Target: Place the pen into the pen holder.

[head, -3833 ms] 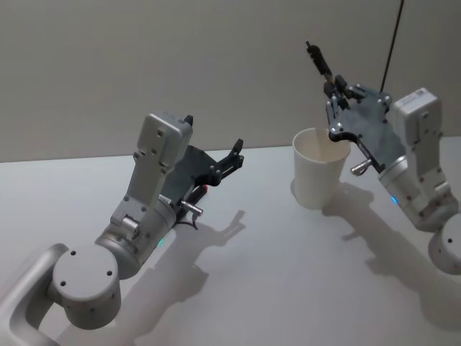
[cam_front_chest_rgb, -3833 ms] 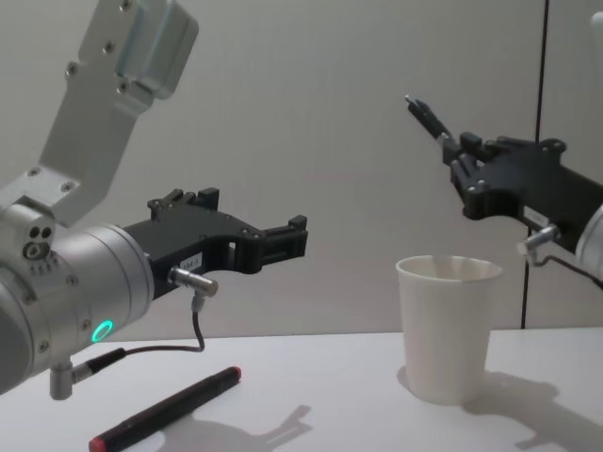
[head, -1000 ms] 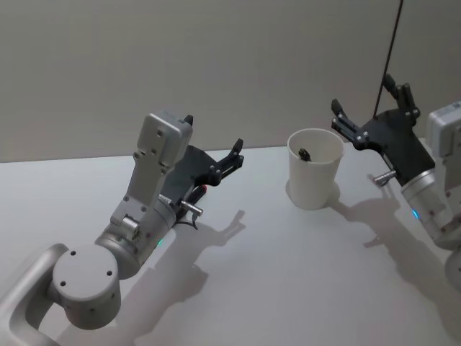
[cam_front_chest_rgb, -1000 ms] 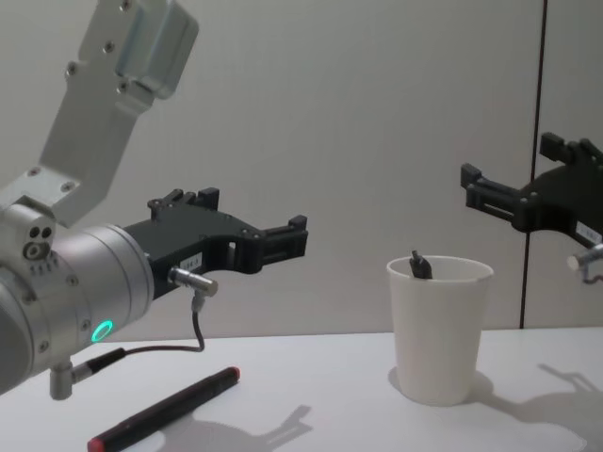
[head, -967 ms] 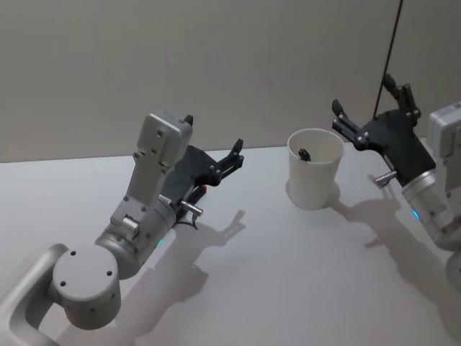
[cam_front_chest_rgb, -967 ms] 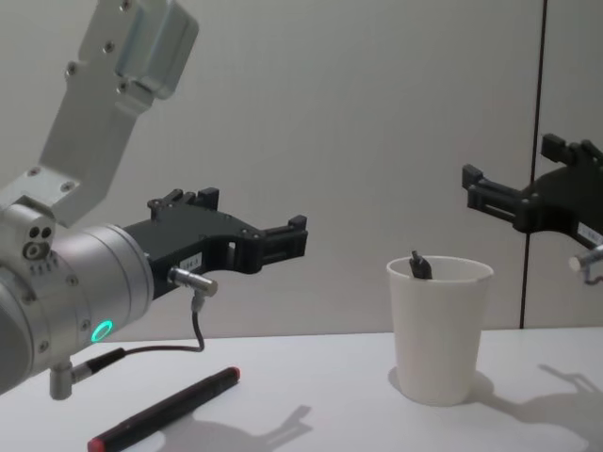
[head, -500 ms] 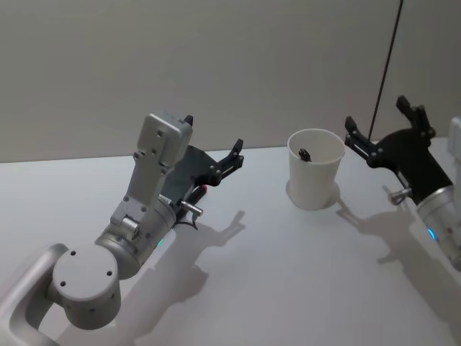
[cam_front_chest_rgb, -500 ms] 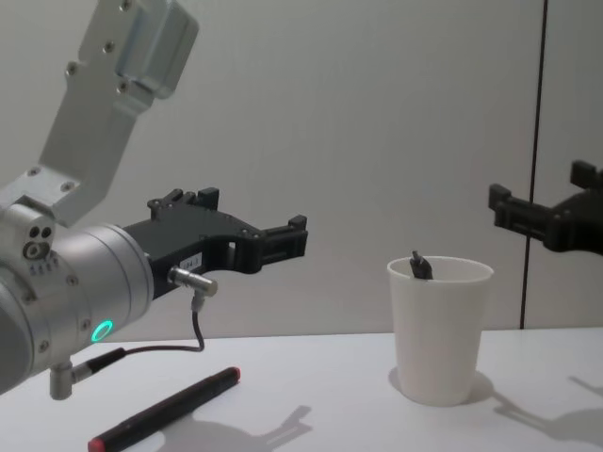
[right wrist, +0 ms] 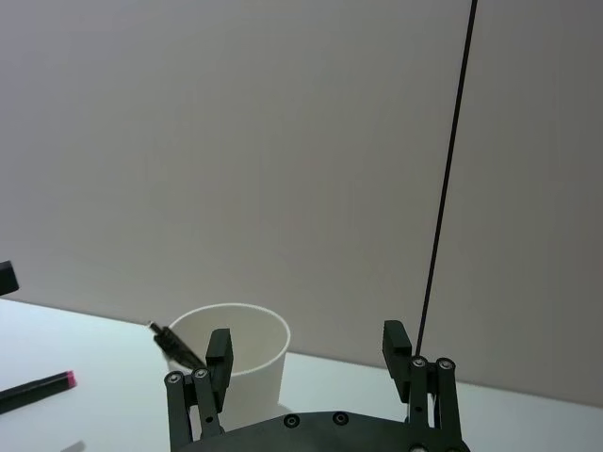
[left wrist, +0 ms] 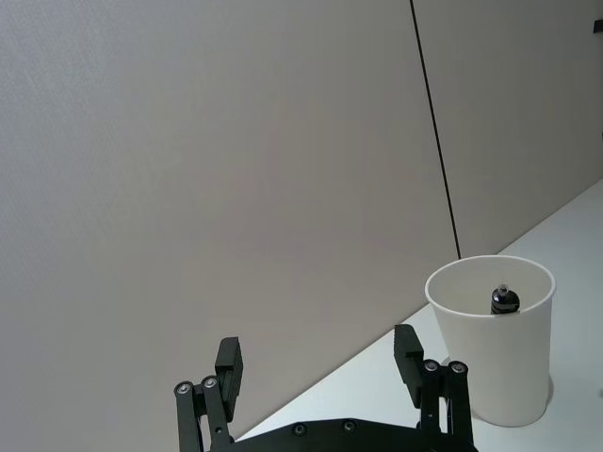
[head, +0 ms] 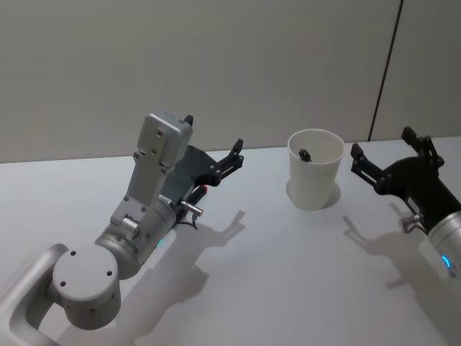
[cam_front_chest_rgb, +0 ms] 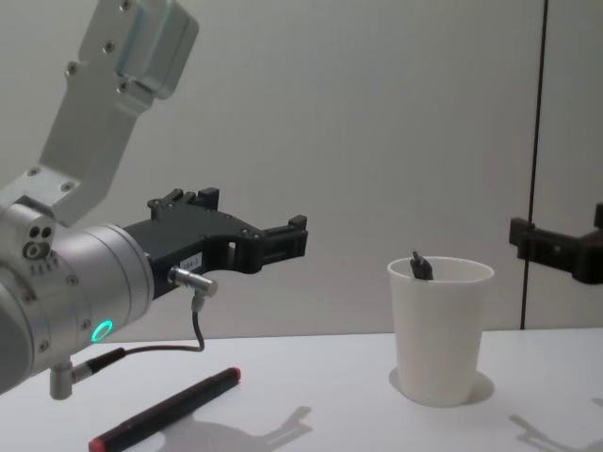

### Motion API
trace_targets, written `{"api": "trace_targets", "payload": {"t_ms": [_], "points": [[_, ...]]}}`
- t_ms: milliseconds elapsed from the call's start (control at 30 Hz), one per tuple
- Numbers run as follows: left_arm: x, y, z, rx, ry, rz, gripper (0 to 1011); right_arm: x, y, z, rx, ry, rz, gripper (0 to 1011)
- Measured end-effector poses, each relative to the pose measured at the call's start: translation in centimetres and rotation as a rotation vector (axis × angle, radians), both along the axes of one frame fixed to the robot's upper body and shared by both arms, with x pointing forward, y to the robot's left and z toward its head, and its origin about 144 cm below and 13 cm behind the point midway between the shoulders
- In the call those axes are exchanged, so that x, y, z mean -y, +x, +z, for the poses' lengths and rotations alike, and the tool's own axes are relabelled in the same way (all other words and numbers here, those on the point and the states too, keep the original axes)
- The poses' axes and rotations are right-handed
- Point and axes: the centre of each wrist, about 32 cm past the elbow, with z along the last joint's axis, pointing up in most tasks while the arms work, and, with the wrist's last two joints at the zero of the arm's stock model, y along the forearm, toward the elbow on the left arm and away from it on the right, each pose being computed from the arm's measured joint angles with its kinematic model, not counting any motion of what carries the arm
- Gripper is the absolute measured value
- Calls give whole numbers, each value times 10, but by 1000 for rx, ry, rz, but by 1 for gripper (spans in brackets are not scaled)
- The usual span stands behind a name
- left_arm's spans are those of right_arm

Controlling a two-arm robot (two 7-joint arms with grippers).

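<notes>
In the head view, the cup point(head: 314, 180) is standing upright on the table point(head: 274, 288), far side, right of centre. The pen point(head: 305, 153) is sitting inside it, its dark end poking just above the rim. The right gripper point(head: 382, 144) is hovering to the right of the cup, clear of it, with its fingers spread wide and nothing between them. The left gripper point(head: 213, 134) is hanging above the table well to the left, also spread wide and empty.

In the chest view, the cup point(cam_front_chest_rgb: 441, 330) is showing from the side, and the pen's point(cam_front_chest_rgb: 419, 266) end is poking just above the rim. The right gripper point(cam_front_chest_rgb: 558, 231) is coming in at the right edge, higher than the rim and apart from it. The left gripper point(cam_front_chest_rgb: 259, 226) is reaching in from the left, and a second pen point(cam_front_chest_rgb: 165, 410) (black with red ends) is lying on the table below it.

In the left wrist view, the left gripper point(left wrist: 318, 347) is holding its two fingers far apart, gripping nothing, and the cup point(left wrist: 490, 348) with the pen point(left wrist: 505, 299) inside is standing farther off, in front of a plain wall point(left wrist: 236, 141).

In the right wrist view, the right gripper point(right wrist: 307, 341) is gaping wide and empty, with the cup point(right wrist: 259, 363) beyond it and the pen point(right wrist: 177, 347) sticking out over the rim; the second pen point(right wrist: 33, 391) is lying on the table off to one side.
</notes>
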Motion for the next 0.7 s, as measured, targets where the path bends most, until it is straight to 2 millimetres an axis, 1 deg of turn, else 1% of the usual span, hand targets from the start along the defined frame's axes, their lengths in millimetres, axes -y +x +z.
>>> {"api": "trace_targets", "payload": {"t_ms": [133,300,700], "points": [[0,0,0,0,0,0,1001,0,-10,3,-40,12,5,1001],[0,0,0,0,0,0,1001,0,-15,5,-62,18,8,1001],[0,0,0,0,0,0,1001,-1,-16,5,-67,20,9,1001]]}}
